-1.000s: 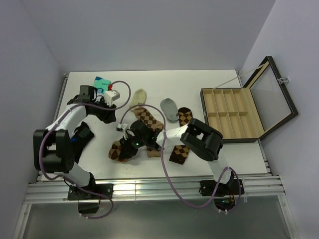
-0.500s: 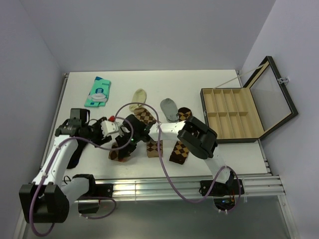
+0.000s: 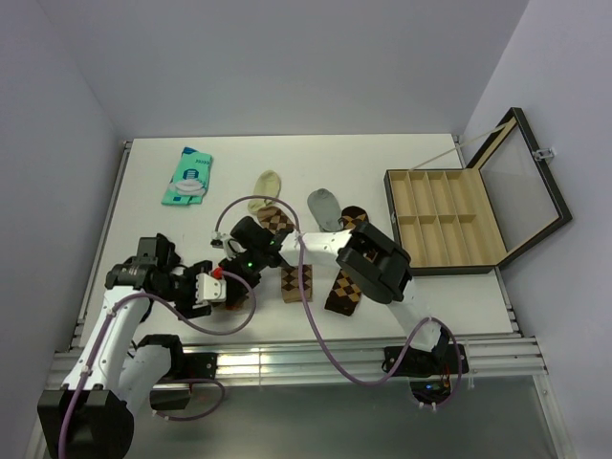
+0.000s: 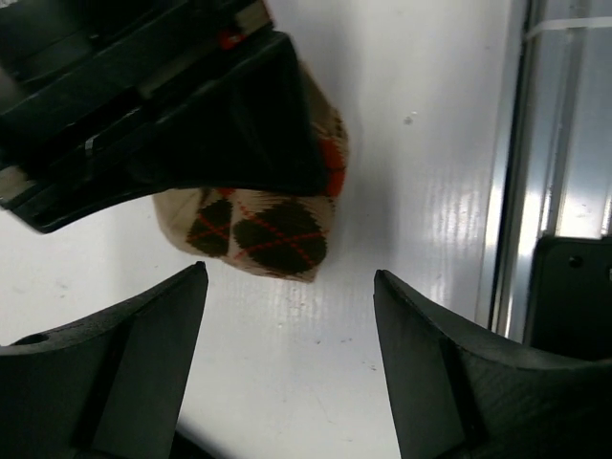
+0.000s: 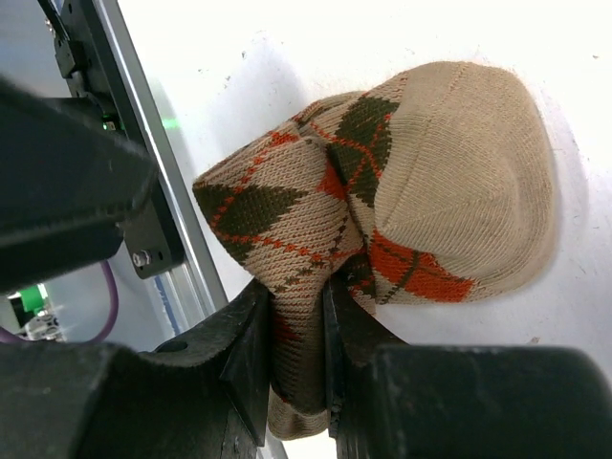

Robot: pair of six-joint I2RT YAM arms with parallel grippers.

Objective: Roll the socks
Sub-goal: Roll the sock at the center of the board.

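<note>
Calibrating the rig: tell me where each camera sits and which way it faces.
Top external: above and behind the bases, looking down on the table; both arms show, left gripper and right gripper at the red-orange sock.
Left wrist: on the left arm, looking past its open fingers at that sock.
Right wrist: on the right arm, looking down its fingers pinching the sock.
Shared: all three show that sock.

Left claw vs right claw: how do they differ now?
Left claw stands wide open and empty; right claw is shut on the red-orange argyle sock. The sock lies at left claw's fingertips, ungripped; right claw's fingers pinch its bunched fabric. Both are aimed at that same sock.
</note>
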